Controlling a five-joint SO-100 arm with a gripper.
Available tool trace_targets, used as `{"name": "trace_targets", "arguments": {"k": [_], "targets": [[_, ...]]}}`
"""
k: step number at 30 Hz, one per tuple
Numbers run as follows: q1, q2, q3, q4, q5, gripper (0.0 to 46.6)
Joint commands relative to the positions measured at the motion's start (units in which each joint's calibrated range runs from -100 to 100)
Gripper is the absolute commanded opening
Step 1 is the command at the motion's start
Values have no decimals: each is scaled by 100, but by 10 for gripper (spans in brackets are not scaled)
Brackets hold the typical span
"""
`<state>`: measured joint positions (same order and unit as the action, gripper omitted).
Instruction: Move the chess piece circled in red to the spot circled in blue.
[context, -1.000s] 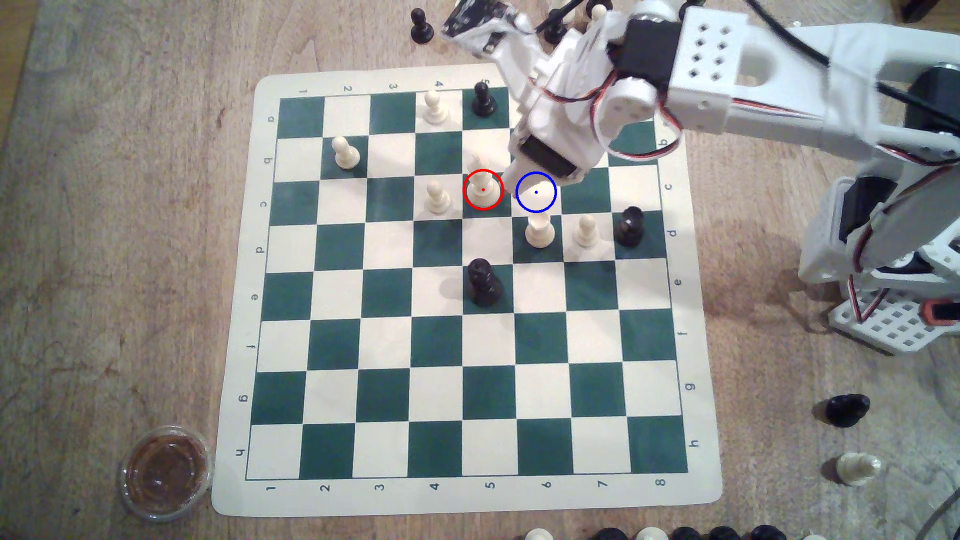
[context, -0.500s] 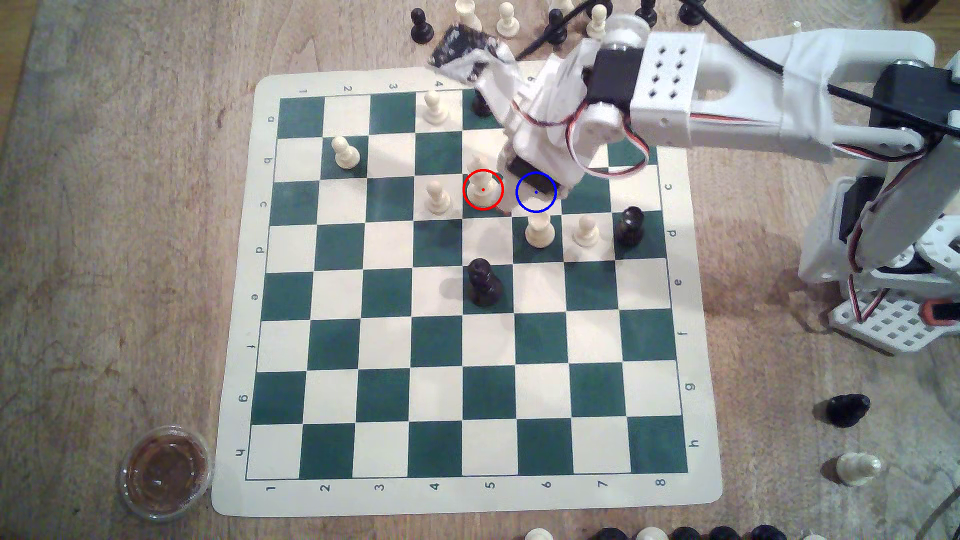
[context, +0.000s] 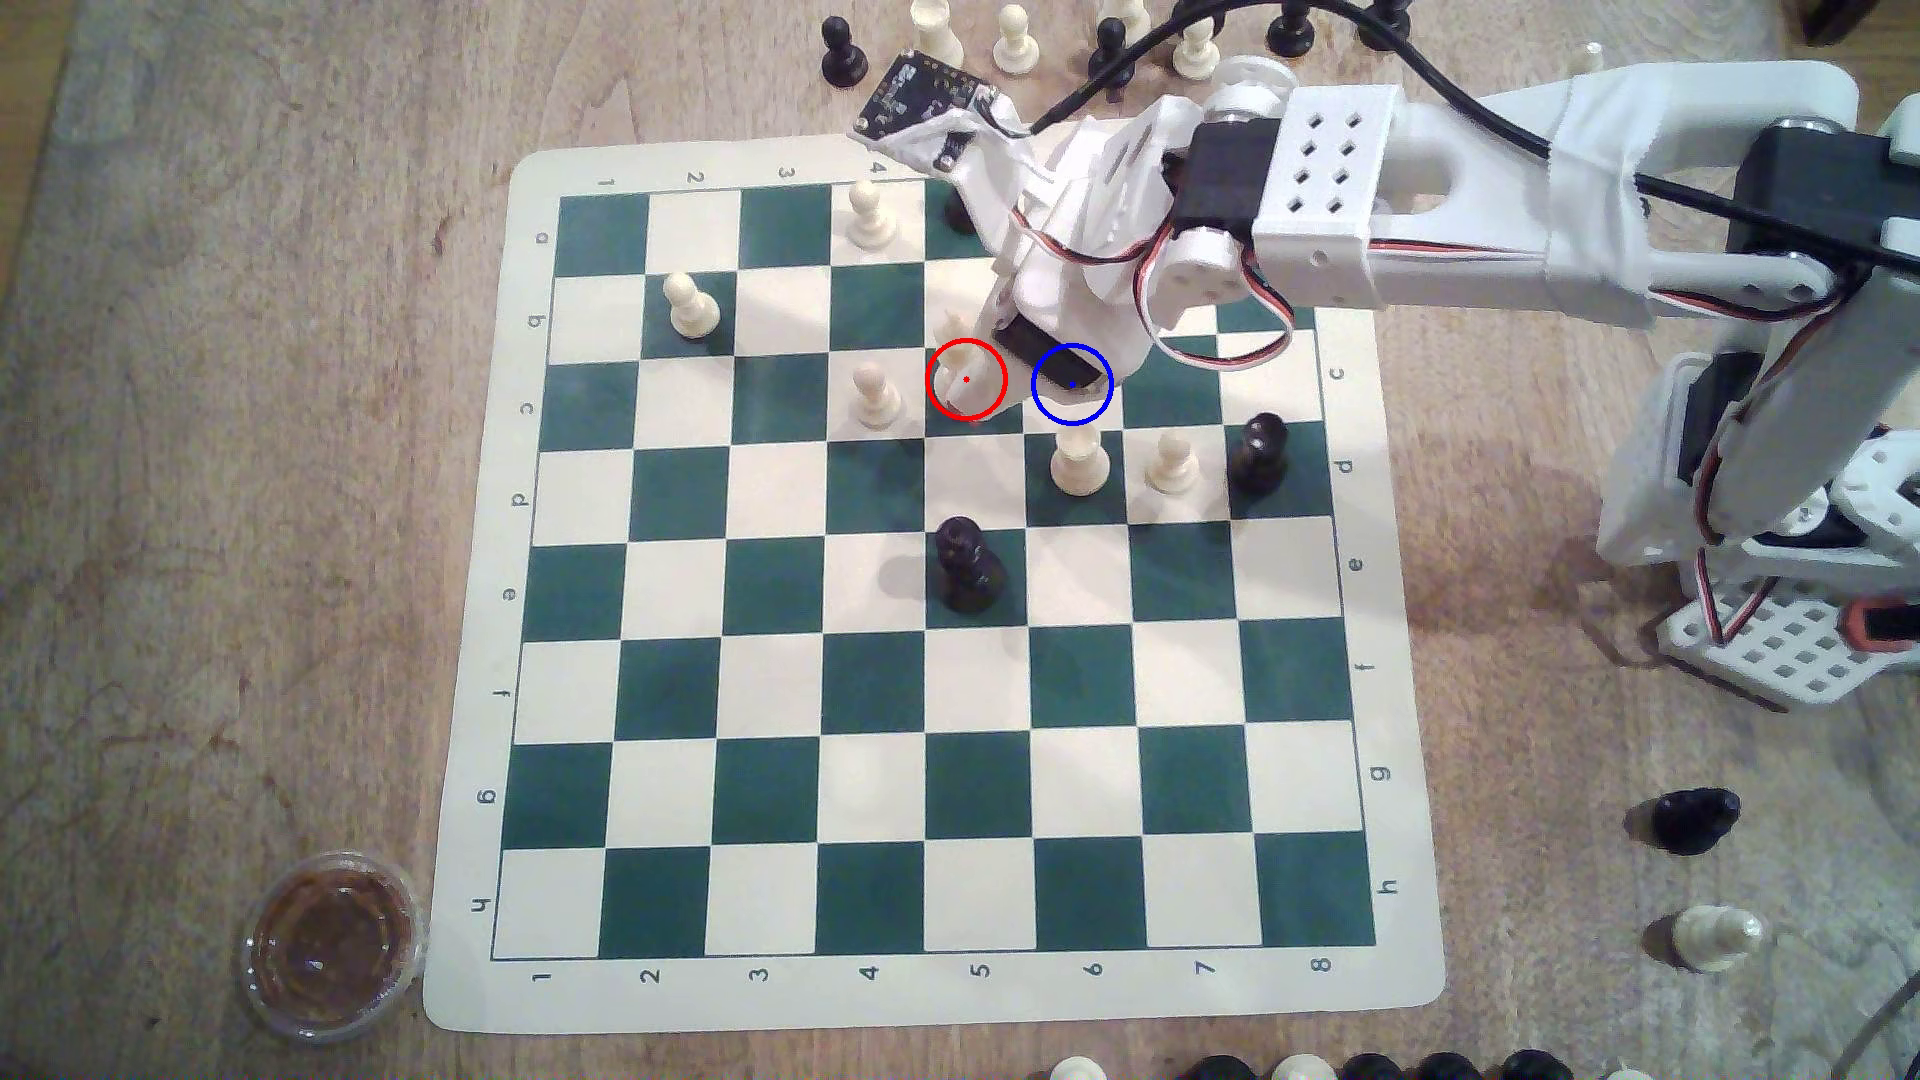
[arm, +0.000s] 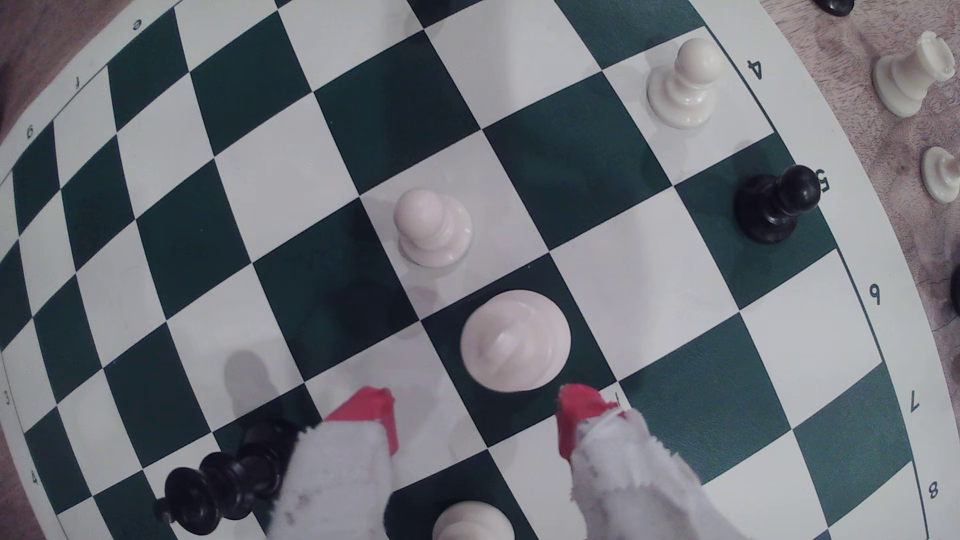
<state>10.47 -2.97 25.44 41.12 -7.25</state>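
The tall cream-white bishop-like chess piece (arm: 515, 340) stands upright on its red-ringed green square, seen from above in the wrist view. The white gripper with red-tipped fingers (arm: 475, 415) hovers spread wide just beside it, holding nothing. The blue-ringed cream spot (context: 1072, 385) lies one square toward the exterior view's right, partly covered by the arm.

Chess piece (arm: 514, 340) seen from above on green square, upright. Red-tipped fingers (arm: 374, 415) spread apart just short of its base, not touching. Cream pawn (arm: 431, 226) on neighbouring cream square; black pawn (arm: 776, 202) near board edge.
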Motion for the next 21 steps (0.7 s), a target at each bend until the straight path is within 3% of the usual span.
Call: {"name": "trace_targets", "arguments": {"k": [1, 21], "targets": [[-19, -203, -123, -98, -15, 176], [91, 60, 94, -868, 98, 187]]}}
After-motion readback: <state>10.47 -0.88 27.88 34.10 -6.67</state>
